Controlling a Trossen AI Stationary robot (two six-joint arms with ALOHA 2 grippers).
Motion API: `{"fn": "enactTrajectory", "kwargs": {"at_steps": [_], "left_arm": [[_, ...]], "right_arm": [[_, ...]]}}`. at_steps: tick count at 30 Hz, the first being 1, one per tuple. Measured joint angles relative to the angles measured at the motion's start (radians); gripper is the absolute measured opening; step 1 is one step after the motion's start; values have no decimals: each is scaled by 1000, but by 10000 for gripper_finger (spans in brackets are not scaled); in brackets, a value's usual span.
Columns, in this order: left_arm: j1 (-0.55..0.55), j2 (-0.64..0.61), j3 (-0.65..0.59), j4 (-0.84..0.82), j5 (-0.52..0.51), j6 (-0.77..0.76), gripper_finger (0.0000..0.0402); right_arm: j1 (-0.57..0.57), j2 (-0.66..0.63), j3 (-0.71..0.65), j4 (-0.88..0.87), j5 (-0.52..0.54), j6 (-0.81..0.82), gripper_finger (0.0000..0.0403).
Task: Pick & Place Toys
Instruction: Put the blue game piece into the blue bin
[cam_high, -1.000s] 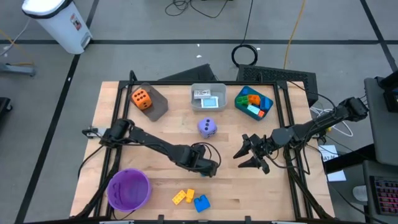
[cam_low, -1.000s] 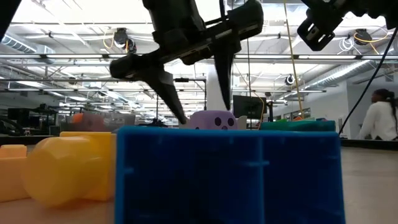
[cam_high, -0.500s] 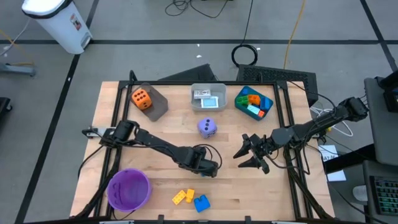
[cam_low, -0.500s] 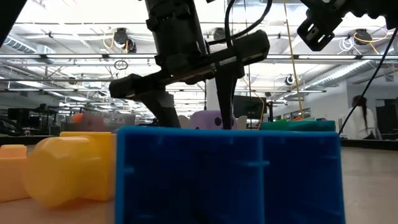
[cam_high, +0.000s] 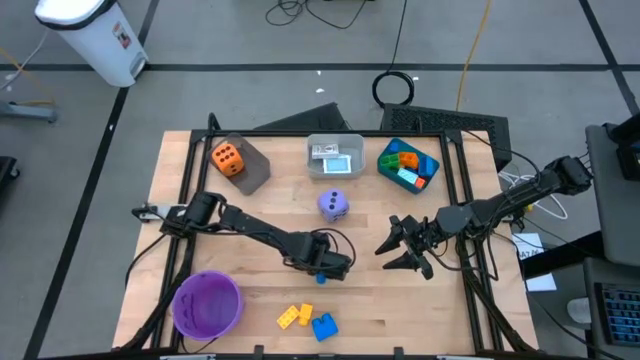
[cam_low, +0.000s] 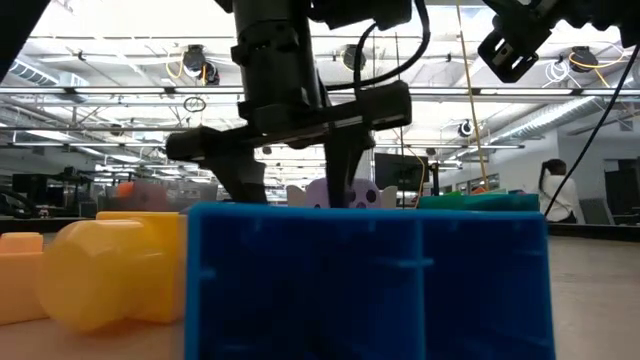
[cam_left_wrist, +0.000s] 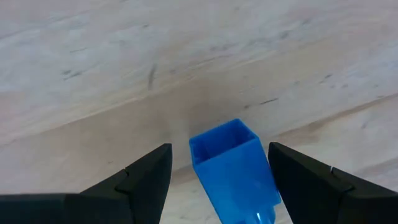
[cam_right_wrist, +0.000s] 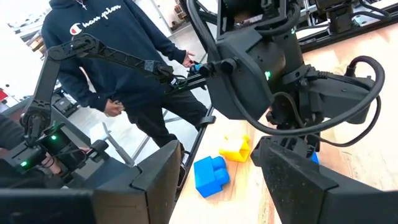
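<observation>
Blue brick (cam_left_wrist: 233, 165) lies on the table (cam_high: 260, 210) near its middle, directly between the fingers of my left gripper (cam_left_wrist: 217, 180), which hangs just over it. From the left wrist view I see its long axis running along the fingers, not across them, with a gap only on the left side: jaws spread, gripping nothing. My right gripper (cam_high: 400, 250) waits well to the right, also open and empty, so I judge the left arm is the one to close.
</observation>
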Motion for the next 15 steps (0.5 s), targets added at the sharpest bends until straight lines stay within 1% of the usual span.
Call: {"fn": "enactTrajectory", "kwargs": {"at_steps": [6, 8, 11, 15], "left_arm": [[0, 0, 0, -2, 26, 2, 272], [0, 0, 0, -3, 27, 8, 264], [0, 0, 0, -2, 31, 9, 237], [0, 0, 0, 1, 48, 39, 188]], "right_arm": [[0, 0, 0, 0, 0, -3, 214], [0, 0, 0, 0, 0, -6, 214], [0, 0, 0, 0, 0, -17, 214], [0, 0, 0, 0, 0, -18, 214]]}}
